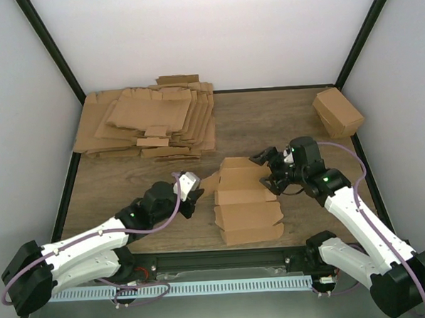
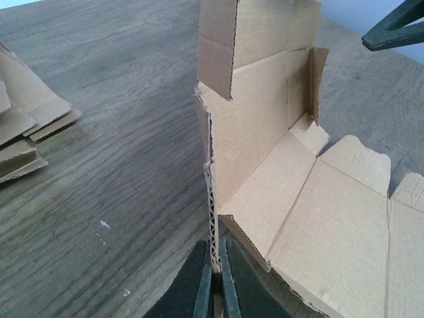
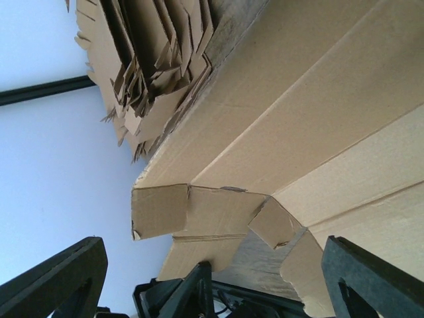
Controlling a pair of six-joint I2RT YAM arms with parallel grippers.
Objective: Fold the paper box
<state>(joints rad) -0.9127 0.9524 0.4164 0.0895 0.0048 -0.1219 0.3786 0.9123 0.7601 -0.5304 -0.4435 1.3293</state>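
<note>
Paper box (image 1: 247,203) is a die-cut brown sheet at mid-table, toward the near edge, between the two arms. It's only partly formed: the near panels lie flat on the wooden table (image 1: 128,185). In the left wrist view one panel (image 2: 255,132) stands upright, with a small side tab bent in at its far end. Left gripper (image 1: 199,195) is clamped tight on the box's left edge. In its own camera the corrugated edge runs straight down between the black fingers (image 2: 192,285), pinched with no gap showing. Right gripper (image 1: 264,172) sits at the box's right side by the far panels, jaws spread wide and gripping nothing. In the right wrist view the two fingers (image 3: 63,278) stand far apart at the frame's lower corners, with the box's creased panels and a folded corner tab (image 3: 275,222) past them. Can't tell whether either finger touches the cardboard. The stack of flat cardboard sheets (image 1: 150,123) is at the far left of the table, well apart from the box, edges fanned and uneven. An assembled brown carton (image 1: 337,112) sits in the far right corner, clear of both arms.
</note>
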